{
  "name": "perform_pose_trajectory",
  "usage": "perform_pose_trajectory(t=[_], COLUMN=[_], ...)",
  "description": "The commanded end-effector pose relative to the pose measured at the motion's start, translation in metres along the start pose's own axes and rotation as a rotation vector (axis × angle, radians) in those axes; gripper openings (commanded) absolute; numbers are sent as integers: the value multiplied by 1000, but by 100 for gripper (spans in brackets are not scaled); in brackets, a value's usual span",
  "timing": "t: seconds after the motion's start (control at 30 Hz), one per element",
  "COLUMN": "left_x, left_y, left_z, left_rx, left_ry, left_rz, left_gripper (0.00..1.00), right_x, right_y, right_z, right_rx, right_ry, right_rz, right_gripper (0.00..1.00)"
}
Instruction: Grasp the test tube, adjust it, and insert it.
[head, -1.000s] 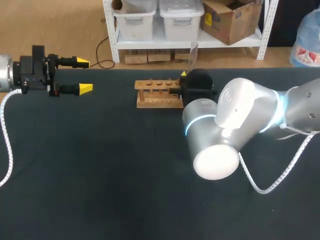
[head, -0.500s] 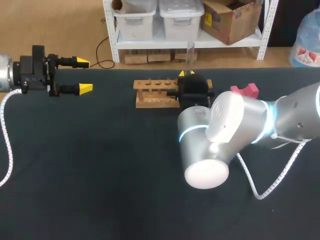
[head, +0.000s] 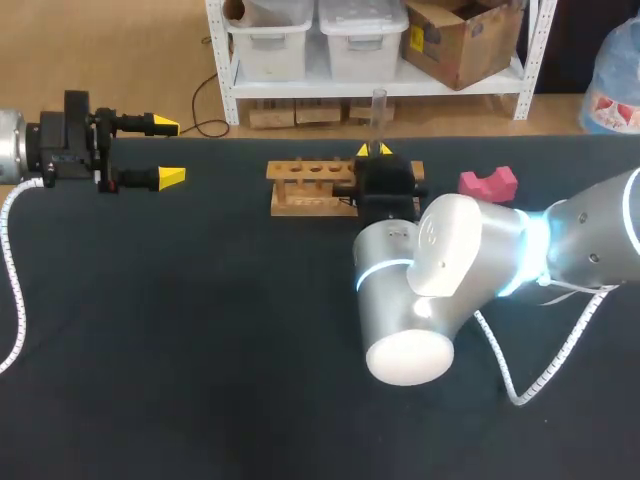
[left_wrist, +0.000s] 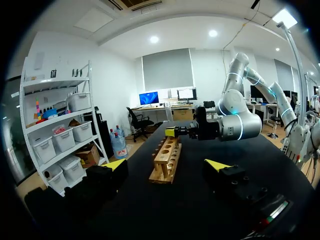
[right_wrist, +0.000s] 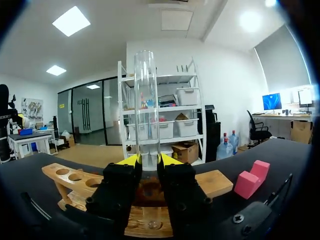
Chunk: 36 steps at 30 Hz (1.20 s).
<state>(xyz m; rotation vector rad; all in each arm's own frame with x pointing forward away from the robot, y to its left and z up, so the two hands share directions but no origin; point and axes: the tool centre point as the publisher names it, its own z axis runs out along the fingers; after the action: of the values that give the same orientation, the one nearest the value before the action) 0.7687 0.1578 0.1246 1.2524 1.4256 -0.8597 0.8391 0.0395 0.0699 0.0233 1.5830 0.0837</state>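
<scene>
Clamps a clear glass test tube (right_wrist: 146, 100) upright in the right gripper (right_wrist: 148, 161), light wooden rack (right_wrist: 70, 176) just beneath. Holds the left gripper (head: 166, 152) released, rack well ahead.

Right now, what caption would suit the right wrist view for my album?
Right gripper holds a clear test tube upright at the wooden rack, pink block nearby.

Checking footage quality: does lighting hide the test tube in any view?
Head view: test tube faint, barely standing out. Right wrist view: plainly visible, upright in the right tool. Left wrist view: too small to make out; left tool in shadow.
</scene>
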Motion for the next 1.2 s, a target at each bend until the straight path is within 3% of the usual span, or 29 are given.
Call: perform_pose_trajectory(t=[0.03, 0.3, 0.33, 0.37, 0.47, 0.53, 0.8, 1.2], left_x=[1, 1, 1, 1, 1, 1, 1, 1], left_y=[-1, -1, -1, -1, -1, -1, -1, -1], left_z=[0, 0, 0, 0, 0, 0, 0, 0], left_rx=[-4, -4, -4, -4, -4, -4, -4, -4], left_ry=[-4, -4, -4, -4, -4, -4, -4, -4], left_rz=[3, 3, 3, 3, 3, 3, 3, 3], left_gripper=[100, 100, 100, 100, 100, 100, 100, 100], right_x=[3, 6, 6, 6, 5, 4, -3, -9], right_y=[2, 1, 2, 2, 2, 1, -1, -24], right_z=[2, 1, 0, 0, -1, -1, -6, -33], right_rx=[-456, -470, -471, -471, -466, -462, -476, -665], right_ry=[-1, 22, 25, 26, 26, 28, 38, 146], right_rz=[-15, -22, -24, -28, -30, -31, -32, -5], right_gripper=[0, 0, 6, 27, 45, 100, 100, 100])
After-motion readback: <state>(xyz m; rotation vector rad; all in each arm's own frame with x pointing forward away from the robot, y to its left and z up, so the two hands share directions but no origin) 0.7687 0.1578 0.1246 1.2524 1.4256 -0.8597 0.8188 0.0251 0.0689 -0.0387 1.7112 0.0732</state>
